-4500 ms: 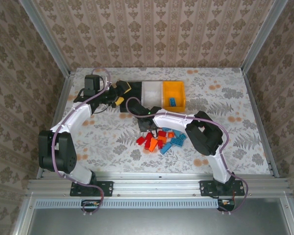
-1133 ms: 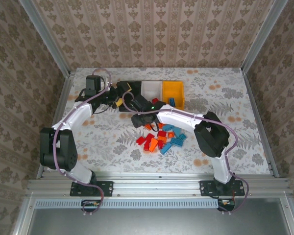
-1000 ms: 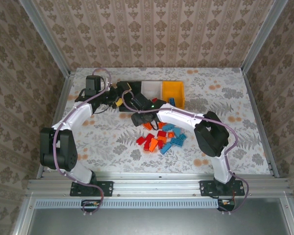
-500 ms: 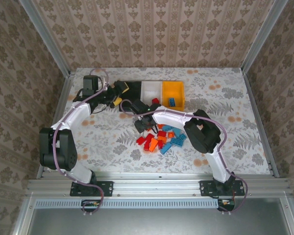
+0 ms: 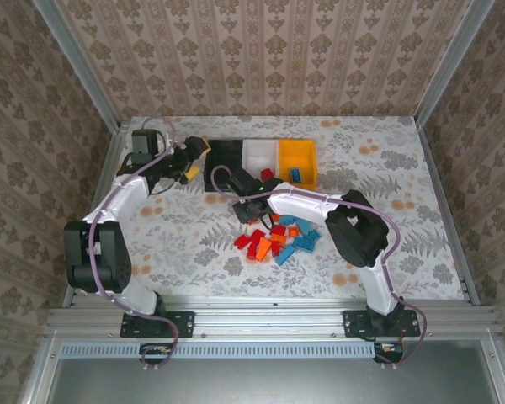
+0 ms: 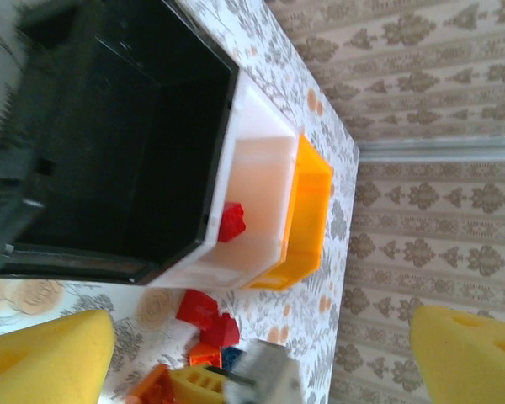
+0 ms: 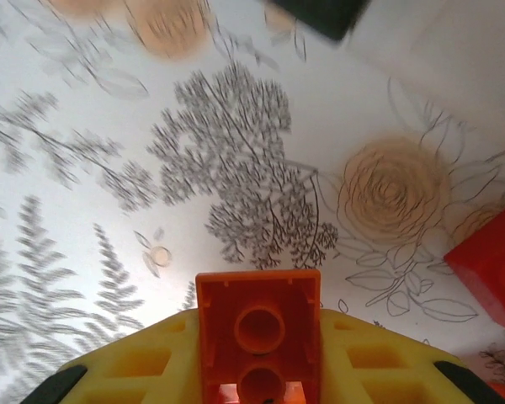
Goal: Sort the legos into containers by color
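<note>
Your right gripper (image 5: 251,210), mid-frame overhead, has jaws pinched on an orange lego (image 7: 257,324) cut off at the wrist view's bottom edge; your left gripper (image 5: 195,160), upper left beside the black bin (image 5: 223,151), holds its jaws wide, empty.

Three bins (image 5: 257,154) — black, white, orange, two arms (image 5: 130,198), loose bricks (image 5: 273,244) too heaped to count

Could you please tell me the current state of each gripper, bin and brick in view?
left gripper, open and empty
right gripper, shut on orange brick
black bin, no brick visible inside
white bin, holds one red brick
yellow-orange bin, holds a blue brick
brick pile, loose and unsorted
</note>
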{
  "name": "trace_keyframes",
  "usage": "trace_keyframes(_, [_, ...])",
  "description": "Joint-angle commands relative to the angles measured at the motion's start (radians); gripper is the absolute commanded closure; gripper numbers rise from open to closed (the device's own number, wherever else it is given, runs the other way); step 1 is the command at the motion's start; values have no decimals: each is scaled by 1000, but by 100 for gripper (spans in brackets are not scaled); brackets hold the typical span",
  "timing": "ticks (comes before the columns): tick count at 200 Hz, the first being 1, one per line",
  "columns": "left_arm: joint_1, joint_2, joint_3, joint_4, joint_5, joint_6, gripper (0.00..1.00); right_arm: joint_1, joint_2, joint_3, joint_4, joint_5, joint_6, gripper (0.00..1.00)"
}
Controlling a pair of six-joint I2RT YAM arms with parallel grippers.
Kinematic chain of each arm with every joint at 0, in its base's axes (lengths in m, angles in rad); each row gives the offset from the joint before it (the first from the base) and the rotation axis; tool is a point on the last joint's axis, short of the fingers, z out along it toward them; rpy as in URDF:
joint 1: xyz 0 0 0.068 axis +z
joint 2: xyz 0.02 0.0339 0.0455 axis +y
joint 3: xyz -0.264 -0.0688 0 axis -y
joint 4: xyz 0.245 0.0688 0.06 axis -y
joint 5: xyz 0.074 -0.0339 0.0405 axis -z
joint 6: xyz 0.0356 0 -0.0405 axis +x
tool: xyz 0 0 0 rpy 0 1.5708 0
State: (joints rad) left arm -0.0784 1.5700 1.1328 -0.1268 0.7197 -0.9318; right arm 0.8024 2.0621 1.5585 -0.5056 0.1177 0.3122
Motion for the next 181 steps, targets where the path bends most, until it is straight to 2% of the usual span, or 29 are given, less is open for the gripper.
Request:
trace_keyframes(1, [60,-36,6,3,11,-6,8,-5,-67,52,49,0,44,69])
trace_keyframes(46, [134,-34,-5,22,15,-25,8,-6,92,281,70,117,56,69])
trace_keyframes(74, [135,-24,-11,33,20,-32,8,-8,236,442,113,152,26,68])
trace_keyframes(134, [123,-14,-19,64,28,-49,8,-41,476,807,-4,193,-6,66])
trace_keyframes(181, [120,-15,-15,63,34,-51,7,-54,548,907,-65,212,-32,63])
